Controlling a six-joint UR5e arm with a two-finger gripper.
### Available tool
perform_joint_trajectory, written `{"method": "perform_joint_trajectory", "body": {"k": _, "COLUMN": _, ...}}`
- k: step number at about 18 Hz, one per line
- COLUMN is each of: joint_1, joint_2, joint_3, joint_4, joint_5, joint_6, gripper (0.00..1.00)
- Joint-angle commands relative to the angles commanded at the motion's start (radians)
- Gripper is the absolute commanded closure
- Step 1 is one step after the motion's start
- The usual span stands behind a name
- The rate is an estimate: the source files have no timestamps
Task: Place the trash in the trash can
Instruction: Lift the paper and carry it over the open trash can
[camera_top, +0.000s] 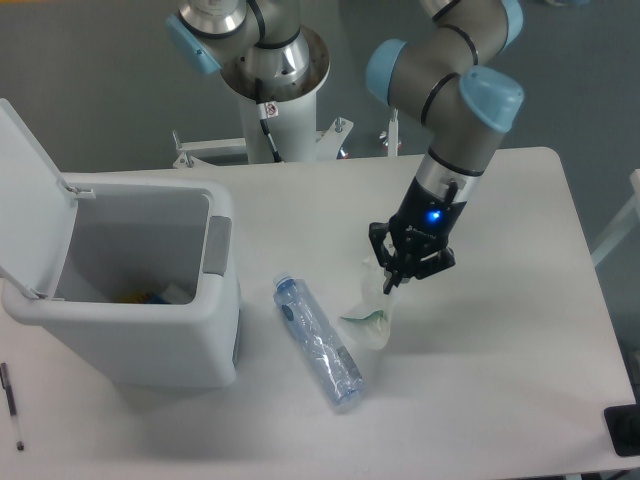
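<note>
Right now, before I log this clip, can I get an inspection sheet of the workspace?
Surface: white table, bare at right.
Job's things: crushed bottle lying flat beside the trash can, lid up; paper scrap pinched at its top, lower edge near the table.
Clutter: black pen at left edge; dark object at right corner.
Grippers: gripper shut on the scrap.
Cables: black cable down the robot's base.
Surroundings: grey floor.

So the crushed clear bottle (320, 343) with the bluish cap is lying flat on the table, angled, cap end toward the trash can (130, 290). The white paper scrap (370, 310) sits just right of it. The can's a big white bin, lid flipped open, far left.
</note>
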Motion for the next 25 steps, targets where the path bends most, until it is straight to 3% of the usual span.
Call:
{"method": "perform_joint_trajectory", "body": {"k": 7, "joint_1": -0.054, "joint_2": 0.011, "joint_3": 0.111, "joint_4": 0.0, "joint_5": -0.018, "joint_6": -0.207, "gripper": 1.0}}
{"method": "perform_joint_trajectory", "body": {"k": 11, "joint_1": -0.074, "joint_2": 0.052, "joint_3": 0.157, "joint_4": 0.0, "joint_5": -0.051, "joint_6": -0.312, "gripper": 1.0}}
{"method": "perform_joint_trajectory", "body": {"k": 25, "joint_1": -0.136, "joint_2": 0.138, "joint_3": 0.215, "joint_4": -0.002, "joint_5": -0.115, "joint_6": -0.464, "gripper": 1.0}}
